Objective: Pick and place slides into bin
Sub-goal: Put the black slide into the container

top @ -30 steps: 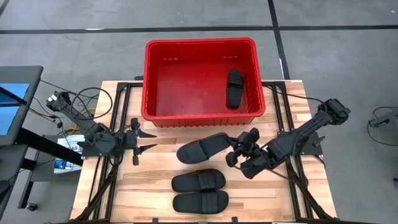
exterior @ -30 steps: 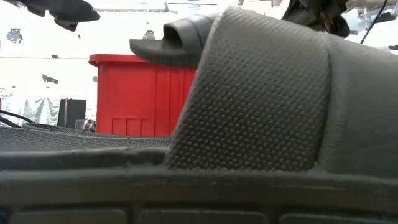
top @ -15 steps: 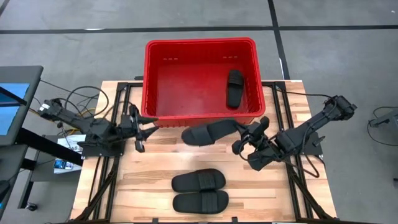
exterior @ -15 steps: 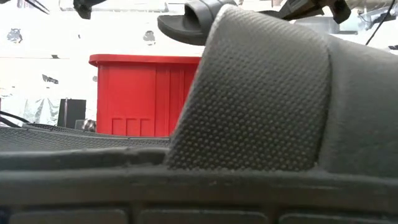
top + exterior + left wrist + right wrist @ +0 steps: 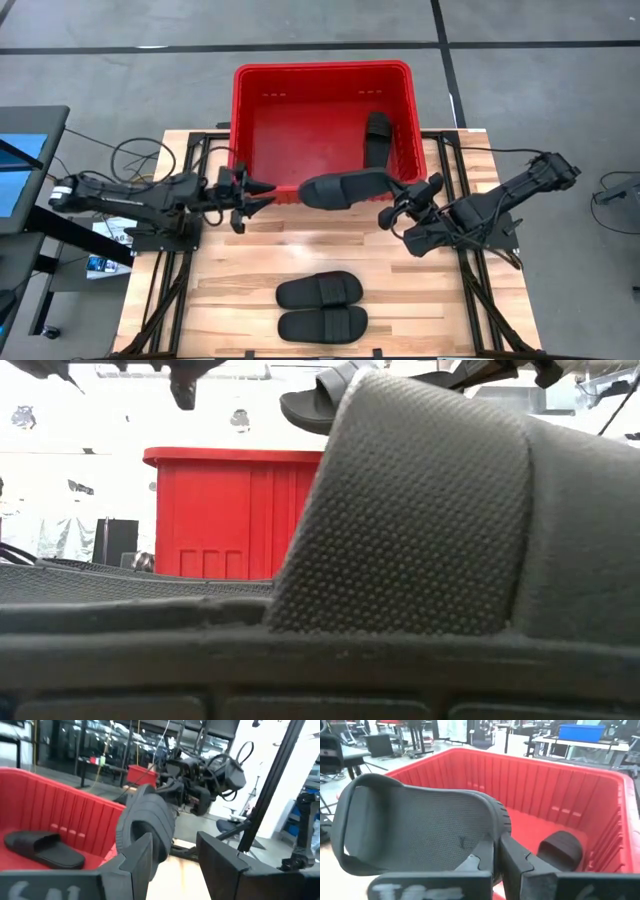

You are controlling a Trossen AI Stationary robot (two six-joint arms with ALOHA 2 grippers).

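Observation:
The red bin (image 5: 322,125) stands at the table's far middle, with one black slide (image 5: 376,138) lying on its floor. My right gripper (image 5: 393,205) is shut on a second slide (image 5: 345,188), held in the air over the bin's near rim. My left gripper (image 5: 262,196) is open and empty, just left of that slide's free end, its fingers (image 5: 142,860) pointing at the slide (image 5: 147,827). Two more slides (image 5: 318,290) (image 5: 322,324) lie flat on their soles side by side near the table's front edge. The nearer one (image 5: 430,510) fills the low view. My right gripper pinches the held slide between its two fingers at the slide's right end (image 5: 383,192), coming level from the table's right and lying along the slide. One finger (image 5: 520,865) shows beside the sole's edge (image 5: 497,827). The slide is lifted clear and reaches left, about level.
The bin's thick near rim (image 5: 300,190) lies just under the held slide and close to both grippers. Bare wooden table (image 5: 230,290) spreads left of the two lying slides. Black frame rails and cables run along both table sides.
My right gripper has carried the slide up and toward the table's far edge, from mid-table to over the bin's near rim. My left gripper has gone toward the table's right and far edge, reaching toward the held slide's free end, still open.

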